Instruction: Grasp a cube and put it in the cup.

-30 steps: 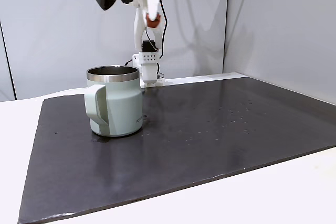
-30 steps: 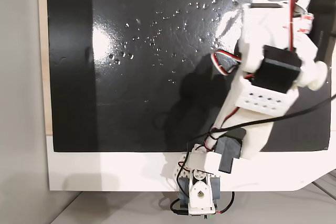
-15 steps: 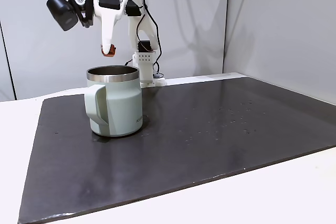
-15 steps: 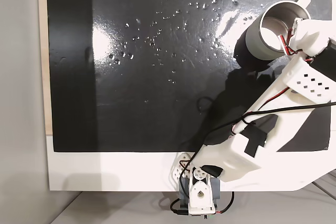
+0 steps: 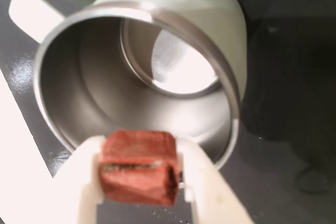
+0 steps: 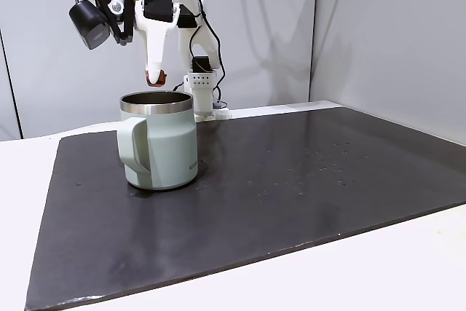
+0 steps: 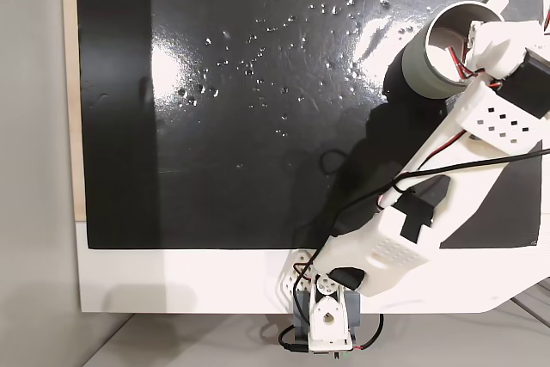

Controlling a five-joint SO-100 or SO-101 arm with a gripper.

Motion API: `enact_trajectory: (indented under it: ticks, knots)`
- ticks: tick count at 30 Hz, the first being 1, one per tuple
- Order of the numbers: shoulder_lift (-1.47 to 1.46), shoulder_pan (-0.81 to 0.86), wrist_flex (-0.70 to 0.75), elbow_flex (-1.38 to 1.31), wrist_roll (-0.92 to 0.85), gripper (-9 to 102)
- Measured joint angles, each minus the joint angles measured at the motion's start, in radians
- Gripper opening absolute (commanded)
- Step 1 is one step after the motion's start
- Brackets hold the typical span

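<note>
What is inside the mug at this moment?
The mug shows only its bare steel bottom and walls. The cube hangs above the rim, between the fingers, which cover part of the near wall.

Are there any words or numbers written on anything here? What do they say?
Small dark print low on the side of the cup, near its base in a fixed view: too small and blurred to read.
The cube held in the end effector: no writing on it.
The black mat: no writing, just specks and glare.
</note>
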Motion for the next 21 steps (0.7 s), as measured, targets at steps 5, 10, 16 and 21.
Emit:
enact_trajectory:
  ticks: [5, 10, 16, 21]
  knots:
    - [0.0, 0.003, 0.0, 0.0, 0.0, 23]
    - [0.0, 0.002, 0.0, 0.0, 0.0, 22]
    - [0.014, 0.003, 0.0, 0.014, -0.005, 21]
    - [0.026, 0.002, 0.0, 0.028, -0.005, 21]
